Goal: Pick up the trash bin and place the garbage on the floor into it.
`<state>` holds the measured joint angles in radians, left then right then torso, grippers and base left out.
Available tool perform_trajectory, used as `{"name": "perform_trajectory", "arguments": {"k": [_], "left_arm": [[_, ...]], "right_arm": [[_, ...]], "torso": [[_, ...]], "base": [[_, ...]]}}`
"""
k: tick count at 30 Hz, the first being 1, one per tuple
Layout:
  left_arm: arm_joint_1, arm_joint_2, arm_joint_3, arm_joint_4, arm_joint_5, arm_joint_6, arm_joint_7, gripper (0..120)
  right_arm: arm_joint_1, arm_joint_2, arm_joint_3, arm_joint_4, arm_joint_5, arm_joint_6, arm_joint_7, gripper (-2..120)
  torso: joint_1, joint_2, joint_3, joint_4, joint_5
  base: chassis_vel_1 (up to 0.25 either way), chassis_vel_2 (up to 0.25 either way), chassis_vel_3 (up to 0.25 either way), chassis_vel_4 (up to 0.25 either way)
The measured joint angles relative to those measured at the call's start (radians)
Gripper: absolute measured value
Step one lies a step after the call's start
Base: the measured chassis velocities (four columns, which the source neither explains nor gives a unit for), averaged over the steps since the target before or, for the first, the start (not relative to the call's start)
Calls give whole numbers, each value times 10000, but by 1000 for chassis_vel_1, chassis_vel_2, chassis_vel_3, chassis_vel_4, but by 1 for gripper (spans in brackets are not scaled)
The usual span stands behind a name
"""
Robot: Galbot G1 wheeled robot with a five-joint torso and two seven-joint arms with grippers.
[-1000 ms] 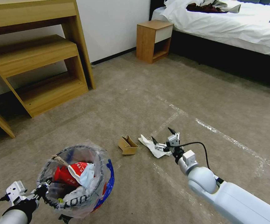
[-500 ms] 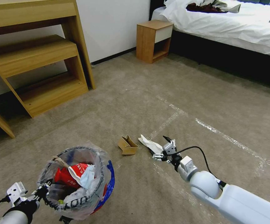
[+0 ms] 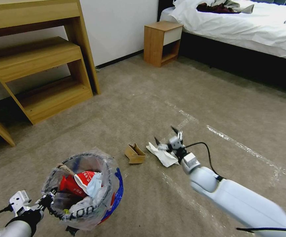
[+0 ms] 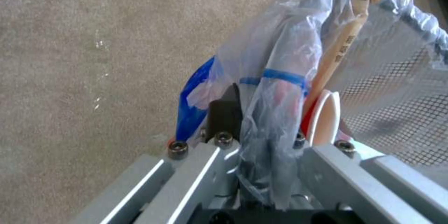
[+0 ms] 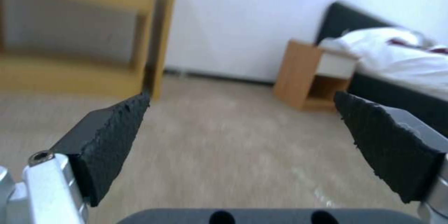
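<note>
While right claw (image 3: 166, 138) gapes empty, white paper (image 3: 162, 155) just beneath (left claw (image 3: 49, 200) clamps trash bin (image 3: 83, 191)).

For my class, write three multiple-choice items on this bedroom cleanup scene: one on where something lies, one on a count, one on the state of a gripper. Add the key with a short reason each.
1. Where does the brown cardboard scrap lie?
A. On the carpet between the trash bin and the white paper
B. Inside the bin
C. On the bed

2. How many pieces of litter lie on the floor near the right gripper?
A. Two
B. Four
C. Six

3. What is the state of the right gripper?
A. Shut on the paper
B. Open and holding nothing
C. Shut on the cardboard

Key: 1 A, the scrap sits on the carpet with the bin on one side and the paper on the other. 2 A, the scrap and the paper. 3 B, the right wrist view shows its fingers spread wide with nothing between them. The left gripper holds the bin's rim.
</note>
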<state>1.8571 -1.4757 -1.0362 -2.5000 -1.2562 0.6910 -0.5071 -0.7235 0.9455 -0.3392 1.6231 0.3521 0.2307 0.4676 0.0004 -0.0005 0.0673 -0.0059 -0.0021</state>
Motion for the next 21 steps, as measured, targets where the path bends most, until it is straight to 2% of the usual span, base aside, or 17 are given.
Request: {"name": "perform_trajectory", "arguments": {"k": [5, 9, 21], "left_arm": [[68, -50, -89, 0, -9, -3, 1, 0], [71, -99, -90, 0, 5, -11, 2, 0], [51, -275, -99, 0, 111, -21, 18, 0]], "right_arm": [[-688, 526, 615, 223, -290, 296, -42, 100], [-1045, 604, 891, 276, -405, 619, -291, 100], [-1034, 1113, 1173, 377, -247, 940, -745, 100]], "torso": [[0, 0, 0, -3, 1], [0, 0, 0, -7, 1], [0, 0, 0, -3, 1]], "base": [[0, 0, 0, 0], [0, 0, 0, 0], [0, 0, 0, 0]]}}
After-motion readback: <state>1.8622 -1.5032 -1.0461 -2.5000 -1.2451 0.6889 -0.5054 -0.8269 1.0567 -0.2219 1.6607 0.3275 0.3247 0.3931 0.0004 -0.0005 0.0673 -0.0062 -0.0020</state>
